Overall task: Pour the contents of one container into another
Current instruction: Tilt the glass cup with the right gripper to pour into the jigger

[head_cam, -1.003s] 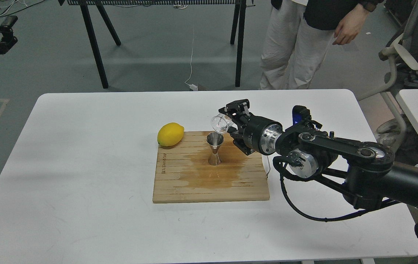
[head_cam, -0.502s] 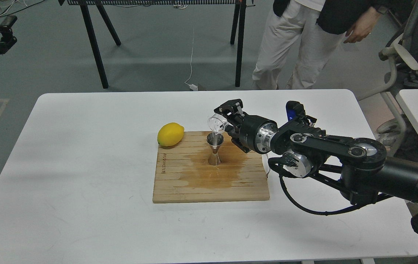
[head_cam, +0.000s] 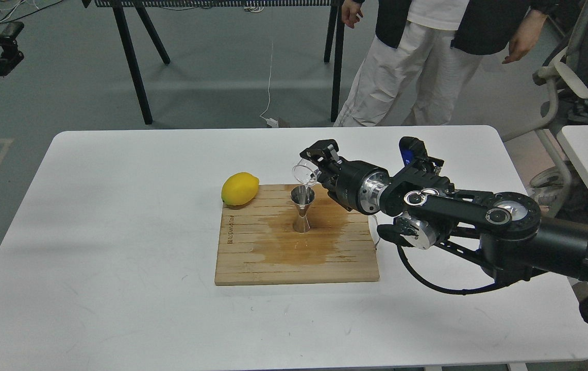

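While the right gripper [head_cam: 316, 164] clamps the cup [head_cam: 305, 171], the cup lies tipped on its side, mouth pointing left and down, just above the jigger [head_cam: 302, 208]. Jigger stands upright on the board [head_cam: 294, 257], directly under the cup lip. Cup contents can't be made out; jigger fill isn't visible either. Board is wet around the jigger. Left gripper [head_cam: 0, 51] is well away, top-left; finger state unclear.
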`<action>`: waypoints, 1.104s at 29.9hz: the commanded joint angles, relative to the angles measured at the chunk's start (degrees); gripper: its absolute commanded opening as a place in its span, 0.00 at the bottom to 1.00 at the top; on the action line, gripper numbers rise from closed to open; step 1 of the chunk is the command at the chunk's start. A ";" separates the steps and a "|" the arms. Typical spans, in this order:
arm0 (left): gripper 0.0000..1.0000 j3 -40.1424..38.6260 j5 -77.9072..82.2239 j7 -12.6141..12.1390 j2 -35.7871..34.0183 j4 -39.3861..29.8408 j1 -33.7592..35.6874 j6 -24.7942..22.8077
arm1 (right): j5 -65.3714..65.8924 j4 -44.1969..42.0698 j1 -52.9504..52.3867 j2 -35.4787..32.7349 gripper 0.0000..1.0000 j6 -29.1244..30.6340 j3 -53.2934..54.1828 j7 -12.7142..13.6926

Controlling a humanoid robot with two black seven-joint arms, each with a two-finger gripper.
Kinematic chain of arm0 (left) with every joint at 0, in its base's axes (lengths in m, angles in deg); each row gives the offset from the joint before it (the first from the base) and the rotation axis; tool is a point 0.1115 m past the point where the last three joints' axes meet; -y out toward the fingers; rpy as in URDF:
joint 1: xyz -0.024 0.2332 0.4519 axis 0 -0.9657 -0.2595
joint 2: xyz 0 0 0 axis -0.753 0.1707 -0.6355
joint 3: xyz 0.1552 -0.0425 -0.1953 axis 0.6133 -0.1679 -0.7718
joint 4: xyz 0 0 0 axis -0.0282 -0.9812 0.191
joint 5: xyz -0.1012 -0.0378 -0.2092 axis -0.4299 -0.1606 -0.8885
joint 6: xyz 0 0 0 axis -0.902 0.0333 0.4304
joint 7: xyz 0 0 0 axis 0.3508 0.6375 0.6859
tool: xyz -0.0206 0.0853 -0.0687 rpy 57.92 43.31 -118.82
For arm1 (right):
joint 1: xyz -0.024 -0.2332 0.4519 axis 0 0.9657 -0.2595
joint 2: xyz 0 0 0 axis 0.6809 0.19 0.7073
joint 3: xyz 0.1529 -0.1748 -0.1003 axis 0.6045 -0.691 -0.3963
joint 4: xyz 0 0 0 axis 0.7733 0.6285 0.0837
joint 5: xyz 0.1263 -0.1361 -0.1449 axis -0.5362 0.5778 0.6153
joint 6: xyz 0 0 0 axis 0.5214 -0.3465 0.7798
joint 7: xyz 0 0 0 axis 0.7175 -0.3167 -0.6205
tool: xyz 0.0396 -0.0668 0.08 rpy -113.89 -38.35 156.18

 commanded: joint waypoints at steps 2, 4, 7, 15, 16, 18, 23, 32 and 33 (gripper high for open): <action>0.99 0.00 0.00 0.00 -0.14 0.00 0.01 0.00 | 2.24 -0.06 -0.06 0.00 0.20 0.00 -0.17 0.00; 0.99 0.00 0.00 0.09 -0.14 0.00 0.01 0.00 | 3.13 0.03 -0.15 0.00 0.20 0.00 -0.61 0.00; 0.99 0.00 0.00 0.00 -0.14 0.00 0.01 0.00 | 3.48 -0.06 -0.85 0.00 0.20 0.00 -2.27 -0.09; 0.99 0.00 0.00 0.09 -0.58 0.00 0.01 0.00 | 6.56 -0.24 -1.20 0.09 0.20 0.00 -3.51 -0.26; 0.99 0.00 0.00 0.09 -0.67 0.00 0.01 0.00 | 6.82 -0.24 -1.20 0.18 0.20 0.00 -3.51 -0.26; 0.99 0.00 0.00 0.09 -0.67 0.00 0.01 0.00 | 7.26 -0.24 -1.20 0.18 0.20 0.00 -3.60 -0.44; 0.99 0.00 0.00 0.09 -0.76 0.00 0.01 0.00 | 10.16 -0.33 -1.20 0.18 0.20 0.00 -3.69 -0.79; 0.99 0.00 0.00 0.09 -0.85 0.00 0.01 0.00 | 13.58 -0.59 -1.46 0.27 0.20 0.09 -6.05 -1.75; 0.99 0.00 0.00 0.09 -0.85 0.00 0.01 0.00 | 13.94 -0.59 -1.46 0.44 0.20 0.09 -6.23 -2.02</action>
